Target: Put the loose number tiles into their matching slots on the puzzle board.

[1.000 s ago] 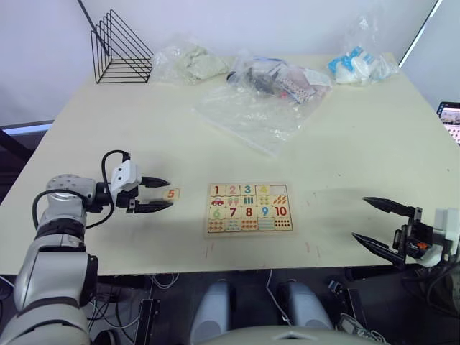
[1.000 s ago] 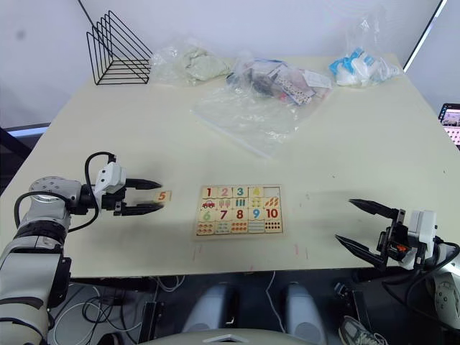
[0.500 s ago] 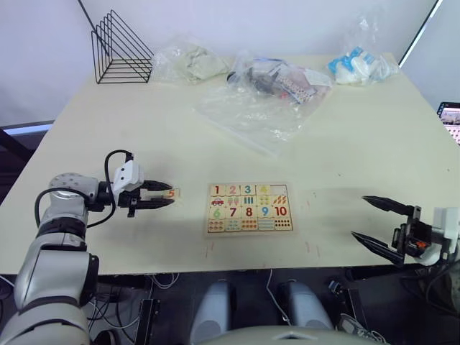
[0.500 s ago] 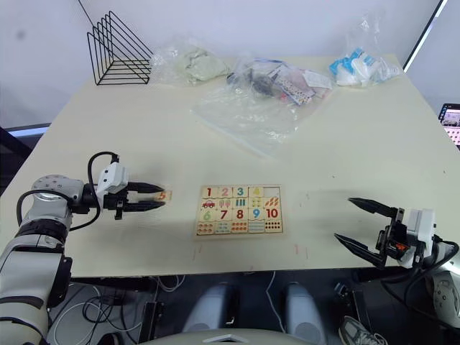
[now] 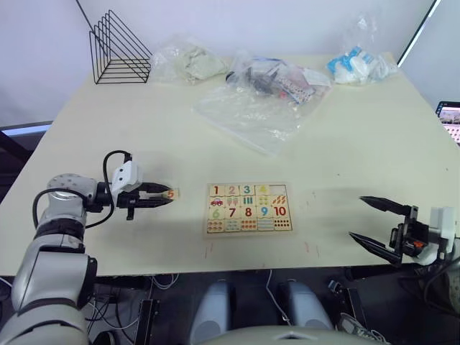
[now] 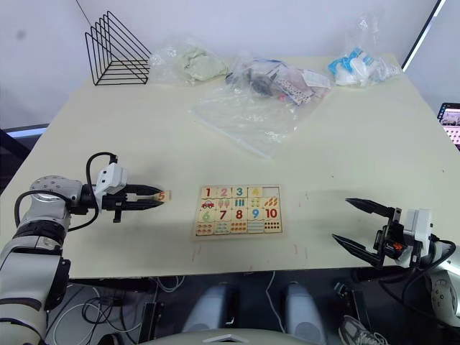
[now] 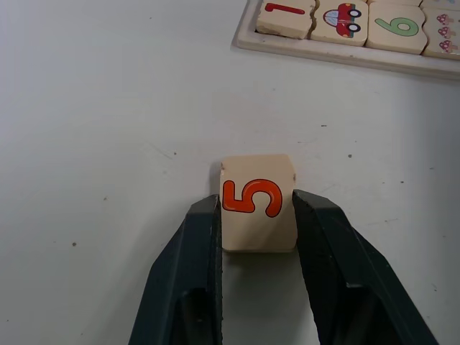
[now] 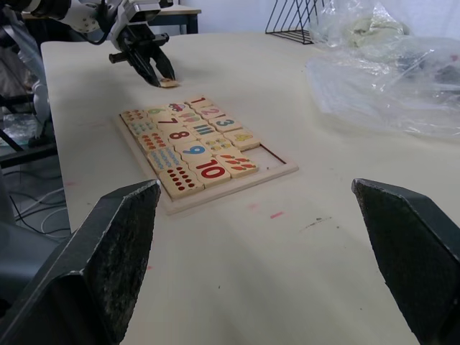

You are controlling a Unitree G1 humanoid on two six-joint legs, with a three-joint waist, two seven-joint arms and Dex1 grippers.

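The puzzle board (image 5: 248,231) lies flat near the table's front edge, filled with number and picture tiles except for one empty slot (image 6: 271,191) at its far right corner. A loose tile with an orange 5 (image 7: 257,203) rests on the table just left of the board. My left gripper (image 5: 167,196) is shut on this tile, one black finger (image 7: 198,244) pressing each side. My right gripper (image 5: 356,217) hovers open at the table's front right, well away from the board and holding nothing.
A black wire rack (image 5: 118,47) stands at the back left. Crumpled plastic bags (image 5: 251,108) and bagged items (image 5: 277,77) lie across the back middle, with another bag (image 5: 359,65) at the back right. Bare tabletop surrounds the board.
My left gripper's fingers have closed from open around the 5 tile to shut on its sides. The tile stays on the table. The right gripper has barely moved.
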